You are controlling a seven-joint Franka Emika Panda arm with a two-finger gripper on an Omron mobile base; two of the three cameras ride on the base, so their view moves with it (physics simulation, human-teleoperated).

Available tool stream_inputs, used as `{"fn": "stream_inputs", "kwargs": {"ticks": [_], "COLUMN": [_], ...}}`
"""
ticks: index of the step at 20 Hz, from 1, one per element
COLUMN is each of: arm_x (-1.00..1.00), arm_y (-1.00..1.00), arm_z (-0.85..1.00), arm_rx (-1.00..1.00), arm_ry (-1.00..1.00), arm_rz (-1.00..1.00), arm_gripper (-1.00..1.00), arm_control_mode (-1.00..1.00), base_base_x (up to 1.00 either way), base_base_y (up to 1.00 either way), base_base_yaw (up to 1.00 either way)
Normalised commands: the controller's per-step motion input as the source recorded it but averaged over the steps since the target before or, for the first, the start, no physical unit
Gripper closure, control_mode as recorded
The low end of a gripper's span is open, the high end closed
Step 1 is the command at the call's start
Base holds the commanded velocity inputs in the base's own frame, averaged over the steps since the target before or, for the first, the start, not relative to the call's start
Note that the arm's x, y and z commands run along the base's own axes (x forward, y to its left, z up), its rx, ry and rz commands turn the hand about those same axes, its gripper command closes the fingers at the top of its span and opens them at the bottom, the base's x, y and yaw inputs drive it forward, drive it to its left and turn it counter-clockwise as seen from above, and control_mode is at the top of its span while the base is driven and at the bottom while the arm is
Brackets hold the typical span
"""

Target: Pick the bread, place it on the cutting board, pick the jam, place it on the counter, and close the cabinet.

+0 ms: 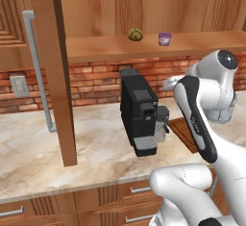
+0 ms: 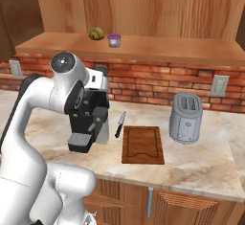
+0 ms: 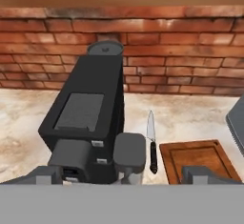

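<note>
— Sitting where, the bread [image 2: 96,33]?

— You're seeing it resting on the open cabinet [image 2: 143,47] shelf, with the jam [image 2: 114,40] just beside it at 3 o'clock, apart.

— And the cutting board [image 2: 142,144]?

— It's lying on the counter [image 2: 201,164], a knife [image 2: 119,124] at its 10 o'clock, a toaster [image 2: 186,118] at 2 o'clock, a black coffee machine [image 3: 88,123] at 9.

— The gripper [image 3: 123,176]?

— You're looking along wide-spread fingers [image 3: 199,174], holding nothing, hovering just in front of the machine.

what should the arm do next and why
Probably raise the gripper toward the bread: it sits beside the jam on the open cabinet shelf, the cutting board is bare, and the open gripper hovers low by the coffee machine.
</note>
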Motion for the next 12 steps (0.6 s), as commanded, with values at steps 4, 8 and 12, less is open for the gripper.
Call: {"fn": "stream_inputs", "kwargs": {"ticks": [4,8,12], "arm_x": [-0.04,0.00,0.00], "arm_y": [-0.10,-0.02,0.00], "arm_z": [0.27,0.35,0.41], "arm_rx": [0.00,0.00,0.00], "arm_ry": [0.00,0.00,0.00], "arm_rz": [0.03,0.00,0.00], "arm_gripper": [-1.00,-1.00,-1.00], "arm_control_mode": [-1.00,-1.00,-1.00], "base_base_x": [0.00,0.00,0.00], "base_base_y": [0.00,0.00,0.00], "base_base_yaw": [0.00,0.00,0.00]}}
